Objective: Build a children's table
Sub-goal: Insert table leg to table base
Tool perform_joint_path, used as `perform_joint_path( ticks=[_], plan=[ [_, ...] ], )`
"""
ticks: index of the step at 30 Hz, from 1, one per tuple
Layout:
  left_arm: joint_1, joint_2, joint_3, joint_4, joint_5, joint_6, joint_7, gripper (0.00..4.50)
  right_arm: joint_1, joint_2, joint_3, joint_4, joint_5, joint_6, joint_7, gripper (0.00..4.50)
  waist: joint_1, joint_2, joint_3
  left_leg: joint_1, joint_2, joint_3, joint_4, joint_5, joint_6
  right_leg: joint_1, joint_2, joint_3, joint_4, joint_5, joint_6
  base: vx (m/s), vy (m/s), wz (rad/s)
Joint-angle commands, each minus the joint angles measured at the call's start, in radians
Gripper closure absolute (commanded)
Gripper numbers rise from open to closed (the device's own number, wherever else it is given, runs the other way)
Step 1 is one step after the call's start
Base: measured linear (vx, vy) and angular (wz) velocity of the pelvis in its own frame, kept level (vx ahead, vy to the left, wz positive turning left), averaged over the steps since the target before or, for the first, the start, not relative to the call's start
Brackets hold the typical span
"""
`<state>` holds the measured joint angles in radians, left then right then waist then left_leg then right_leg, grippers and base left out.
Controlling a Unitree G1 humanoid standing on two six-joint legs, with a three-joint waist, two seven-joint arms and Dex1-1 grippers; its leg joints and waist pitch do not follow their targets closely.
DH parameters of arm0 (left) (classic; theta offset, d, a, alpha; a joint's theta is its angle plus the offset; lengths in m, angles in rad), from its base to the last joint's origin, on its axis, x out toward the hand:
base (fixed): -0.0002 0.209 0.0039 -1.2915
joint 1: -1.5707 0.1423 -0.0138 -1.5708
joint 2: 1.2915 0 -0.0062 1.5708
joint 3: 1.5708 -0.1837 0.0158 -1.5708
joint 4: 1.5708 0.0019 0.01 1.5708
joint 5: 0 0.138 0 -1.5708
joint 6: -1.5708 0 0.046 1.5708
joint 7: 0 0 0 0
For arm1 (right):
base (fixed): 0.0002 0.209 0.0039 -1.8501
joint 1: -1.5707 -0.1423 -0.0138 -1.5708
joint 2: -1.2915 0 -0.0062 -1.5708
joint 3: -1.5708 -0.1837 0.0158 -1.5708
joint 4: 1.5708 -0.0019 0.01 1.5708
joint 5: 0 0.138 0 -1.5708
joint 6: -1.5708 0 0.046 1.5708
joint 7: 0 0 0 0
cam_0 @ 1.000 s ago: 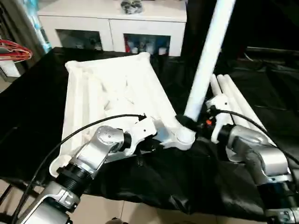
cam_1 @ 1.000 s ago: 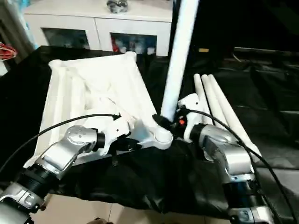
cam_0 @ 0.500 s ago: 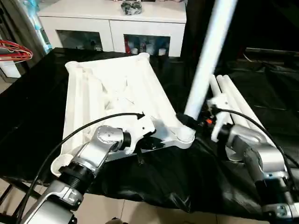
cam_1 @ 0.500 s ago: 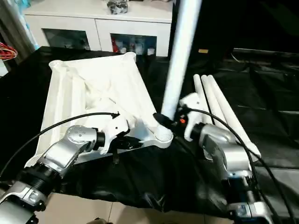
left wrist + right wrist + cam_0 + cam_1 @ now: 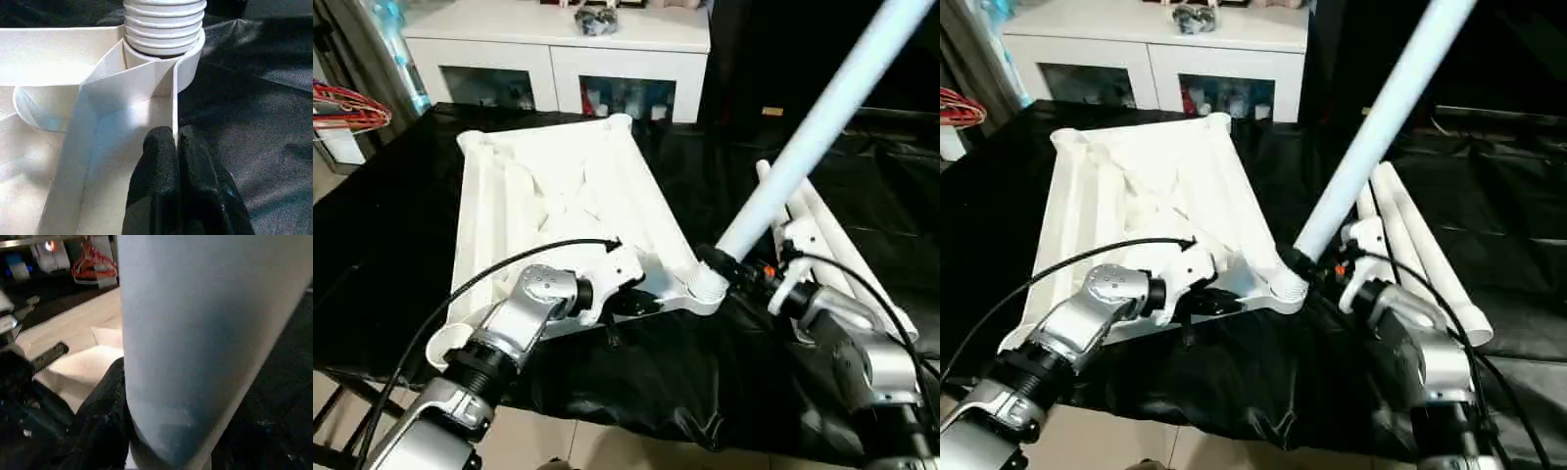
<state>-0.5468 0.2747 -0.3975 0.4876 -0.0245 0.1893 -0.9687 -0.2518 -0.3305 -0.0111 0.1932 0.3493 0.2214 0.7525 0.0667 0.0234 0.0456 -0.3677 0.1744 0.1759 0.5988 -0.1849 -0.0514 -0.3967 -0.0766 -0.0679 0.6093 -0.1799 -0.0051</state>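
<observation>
The children's table top (image 5: 558,196) lies upside down on a black cloth, ribbed underside up. My left gripper (image 5: 176,136) is shut on a thin upright rib of the top, right beside the near right corner socket (image 5: 703,286). One white leg (image 5: 803,137) has its threaded end (image 5: 164,22) in that socket and leans up and to the right. My right gripper (image 5: 732,266) is shut around the leg just above the socket, with one black finger (image 5: 105,411) pressed against the tube.
Loose white legs (image 5: 1420,255) lie side by side on the cloth behind my right forearm. A white cabinet (image 5: 558,59) with glass-fronted compartments stands behind the work. A red wire object (image 5: 347,103) sits at the far left. The cloth's front edge hangs over bare floor.
The leg has tipped from nearly upright to a strong lean to the right, its foot still in the corner socket. My right forearm shifted with it; the left gripper held its place.
</observation>
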Motion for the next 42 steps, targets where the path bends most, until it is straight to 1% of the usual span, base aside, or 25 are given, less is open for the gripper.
perform_joint_path(
  ticks=[1, 2, 4, 5, 7, 8, 10, 13, 14, 16, 18, 19, 20, 22, 24, 25, 26, 27, 30, 33, 35, 38, 40, 42],
  plan=[
    [-0.013, -0.003, 0.031, 0.015, -0.011, -0.031, 0.020, 4.50, 0.030, -0.030, 0.063, 0.050, -0.094, 0.030, -0.012, 2.63, -0.001, -0.017, -0.048, 0.007, 0.046, -0.021, -0.077, -0.284, 0.030, 0.031, -0.073, 0.043, -0.113, -0.527, -0.105, 0.000, 0.000, 0.00],
    [-0.014, -0.003, 0.029, 0.017, -0.009, -0.033, 0.019, 4.50, 0.025, -0.034, 0.074, 0.052, -0.107, 0.026, -0.015, 2.63, -0.003, -0.020, -0.048, 0.008, 0.045, -0.021, -0.077, -0.294, 0.027, 0.031, -0.073, 0.042, -0.115, -0.543, -0.097, 0.000, 0.000, 0.00],
    [-0.016, -0.004, 0.029, 0.023, -0.003, -0.038, 0.016, 4.50, 0.009, -0.044, 0.101, 0.064, -0.130, 0.015, -0.001, 2.63, -0.008, -0.022, -0.046, 0.009, 0.042, -0.022, -0.076, -0.309, 0.026, 0.030, -0.073, 0.041, -0.120, -0.579, -0.086, 0.000, 0.000, 0.00],
    [-0.016, -0.004, 0.029, 0.024, -0.001, -0.039, 0.015, 4.50, 0.001, -0.046, 0.109, 0.070, -0.135, 0.016, 0.005, 2.63, -0.008, -0.020, -0.045, 0.010, 0.042, -0.023, -0.076, -0.318, 0.025, 0.026, -0.074, 0.040, -0.123, -0.603, -0.079, 0.000, 0.000, 0.00],
    [-0.016, -0.003, 0.028, 0.023, 0.001, -0.040, 0.013, 4.50, -0.016, -0.047, 0.125, 0.084, -0.137, 0.025, 0.023, 2.63, -0.011, -0.021, -0.045, 0.011, 0.043, -0.026, -0.076, -0.338, 0.021, 0.025, -0.075, 0.038, -0.126, -0.624, -0.074, 0.000, 0.000, 0.00],
    [-0.015, -0.001, 0.028, 0.022, 0.003, -0.041, 0.009, 4.50, -0.028, -0.050, 0.143, 0.101, -0.146, 0.024, 0.043, 2.63, -0.012, -0.022, -0.046, 0.011, 0.043, -0.026, -0.077, -0.340, 0.021, 0.026, -0.075, 0.038, -0.126, -0.623, -0.072, 0.000, 0.000, 0.00],
    [-0.012, 0.003, 0.025, 0.020, 0.006, -0.043, 0.002, 4.50, -0.039, -0.051, 0.159, 0.121, -0.153, 0.015, 0.065, 2.63, -0.013, -0.020, -0.047, 0.011, 0.046, -0.027, -0.079, -0.347, 0.022, 0.025, -0.075, 0.038, -0.125, -0.600, -0.079, 0.000, 0.000, 0.00],
    [-0.009, 0.008, 0.022, 0.016, 0.006, -0.045, -0.007, 4.50, -0.057, -0.047, 0.171, 0.151, -0.152, 0.007, 0.093, 2.63, -0.014, -0.017, -0.049, 0.012, 0.050, -0.028, -0.084, -0.350, 0.024, 0.027, -0.074, 0.039, -0.121, -0.545, -0.103, 0.000, 0.000, 0.00],
    [-0.008, 0.015, 0.016, 0.015, 0.004, -0.056, -0.028, 4.50, -0.077, -0.040, 0.182, 0.184, -0.146, -0.013, 0.131, 2.63, -0.014, -0.019, -0.049, 0.012, 0.050, -0.027, -0.084, -0.356, 0.024, 0.027, -0.074, 0.040, -0.120, -0.532, -0.112, 0.000, 0.000, 0.00],
    [-0.007, 0.021, 0.011, 0.010, 0.002, -0.064, -0.047, 4.50, -0.085, -0.037, 0.187, 0.193, -0.134, -0.022, 0.165, 2.63, -0.016, -0.018, -0.050, 0.010, 0.050, -0.028, -0.084, -0.358, 0.024, 0.030, -0.077, 0.040, -0.118, -0.519, -0.123, 0.000, 0.000, 0.00],
    [-0.005, 0.028, 0.008, 0.003, -0.002, -0.077, -0.070, 4.50, -0.088, -0.037, 0.191, 0.195, -0.120, -0.031, 0.201, 2.63, -0.016, -0.018, -0.051, 0.010, 0.052, -0.028, -0.085, -0.351, 0.027, 0.031, -0.076, 0.042, -0.116, -0.494, -0.130, 0.000, 0.000, 0.00],
    [-0.009, 0.046, 0.000, -0.006, -0.009, -0.087, -0.119, 4.50, -0.091, -0.047, 0.205, 0.201, -0.110, -0.044, 0.259, 2.63, -0.015, -0.018, -0.053, 0.011, 0.053, -0.026, -0.085, -0.346, 0.030, 0.032, -0.076, 0.044, -0.112, -0.461, -0.145, 0.000, 0.000, 0.00],
    [-0.011, 0.056, -0.003, -0.011, -0.012, -0.092, -0.144, 4.50, -0.091, -0.053, 0.210, 0.203, -0.111, -0.049, 0.282, 2.63, -0.014, -0.016, -0.054, 0.010, 0.053, -0.026, -0.085, -0.342, 0.031, 0.034, -0.077, 0.044, -0.109, -0.448, -0.150, 0.000, 0.000, 0.00],
    [-0.015, 0.064, -0.005, -0.013, -0.013, -0.095, -0.162, 4.50, -0.090, -0.059, 0.216, 0.204, -0.110, -0.049, 0.305, 2.63, -0.011, -0.014, -0.056, 0.008, 0.056, -0.024, -0.086, -0.311, 0.038, 0.037, -0.074, 0.047, -0.101, -0.367, -0.179, 0.000, 0.000, 0.00],
    [-0.022, 0.078, -0.008, -0.015, -0.012, -0.102, -0.187, 4.50, -0.086, -0.069, 0.225, 0.202, -0.111, -0.054, 0.336, 2.63, -0.009, -0.012, -0.056, 0.009, 0.057, -0.022, -0.086, -0.297, 0.040, 0.040, -0.074, 0.047, -0.095, -0.319, -0.202, 0.000, 0.000, 0.00],
    [-0.034, 0.093, -0.009, -0.004, -0.009, -0.112, -0.212, 4.50, -0.083, -0.077, 0.235, 0.206, -0.118, -0.071, 0.366, 2.63, -0.008, -0.011, -0.057, 0.009, 0.057, -0.022, -0.087, -0.297, 0.039, 0.041, -0.074, 0.047, -0.094, -0.312, -0.206, 0.000, 0.000, 0.00],
    [-0.044, 0.102, -0.009, 0.006, -0.004, -0.120, -0.222, 4.50, -0.079, -0.082, 0.241, 0.206, -0.122, -0.084, 0.382, 2.63, -0.007, -0.013, -0.058, 0.010, 0.058, -0.021, -0.086, -0.295, 0.041, 0.042, -0.074, 0.047, -0.093, -0.300, -0.211, 0.000, 0.000, 0.00],
    [-0.050, 0.107, -0.008, 0.014, 0.001, -0.127, -0.228, 4.50, -0.076, -0.084, 0.242, 0.208, -0.127, -0.095, 0.396, 2.63, -0.006, -0.013, -0.058, 0.011, 0.057, -0.020, -0.086, -0.293, 0.042, 0.041, -0.074, 0.047, -0.093, -0.298, -0.212, 0.000, 0.000, 0.00],
    [-0.070, 0.116, 0.002, 0.047, 0.003, -0.141, -0.238, 4.50, -0.066, -0.089, 0.246, 0.204, -0.127, -0.103, 0.421, 2.63, -0.002, -0.014, -0.057, 0.012, 0.058, -0.019, -0.086, -0.281, 0.042, 0.042, -0.074, 0.048, -0.092, -0.288, -0.219, 0.000, 0.000, 0.00],
    [-0.083, 0.122, 0.015, 0.069, 0.003, -0.141, -0.235, 4.50, -0.059, -0.086, 0.245, 0.201, -0.112, -0.100, 0.436, 2.63, -0.001, -0.014, -0.056, 0.011, 0.058, -0.020, -0.088, -0.288, 0.038, 0.044, -0.076, 0.048, -0.092, -0.306, -0.217, 0.000, 0.000, 0.00],
    [-0.086, 0.123, 0.019, 0.076, 0.005, -0.141, -0.231, 4.50, -0.060, -0.081, 0.242, 0.205, -0.111, -0.100, 0.437, 2.63, 0.000, -0.013, -0.055, 0.014, 0.059, -0.021, -0.089, -0.310, 0.031, 0.041, -0.077, 0.048, -0.096, -0.341, -0.211, 0.000, 0.000, 0.00],
    [-0.089, 0.123, 0.028, 0.081, 0.003, -0.135, -0.222, 4.50, -0.063, -0.071, 0.235, 0.213, -0.110, -0.103, 0.431, 2.63, 0.001, -0.011, -0.054, 0.014, 0.059, -0.022, -0.090, -0.320, 0.026, 0.040, -0.078, 0.048, -0.098, -0.364, -0.205, 0.000, 0.000, 0.00],
    [-0.089, 0.117, 0.038, 0.085, 0.001, -0.132, -0.211, 4.50, -0.074, -0.053, 0.223, 0.236, -0.112, -0.114, 0.413, 2.63, -0.001, -0.013, -0.052, 0.013, 0.059, -0.024, -0.092, -0.336, 0.021, 0.040, -0.079, 0.047, -0.100, -0.387, -0.199, 0.000, 0.000, 0.00],
    [-0.089, 0.106, 0.048, 0.086, 0.000, -0.123, -0.188, 4.50, -0.094, -0.028, 0.202, 0.273, -0.121, -0.122, 0.360, 2.63, -0.004, -0.013, -0.051, 0.014, 0.058, -0.025, -0.093, -0.350, 0.014, 0.037, -0.080, 0.047, -0.102, -0.406, -0.199, 0.000, 0.000, 0.00]
  ],
)
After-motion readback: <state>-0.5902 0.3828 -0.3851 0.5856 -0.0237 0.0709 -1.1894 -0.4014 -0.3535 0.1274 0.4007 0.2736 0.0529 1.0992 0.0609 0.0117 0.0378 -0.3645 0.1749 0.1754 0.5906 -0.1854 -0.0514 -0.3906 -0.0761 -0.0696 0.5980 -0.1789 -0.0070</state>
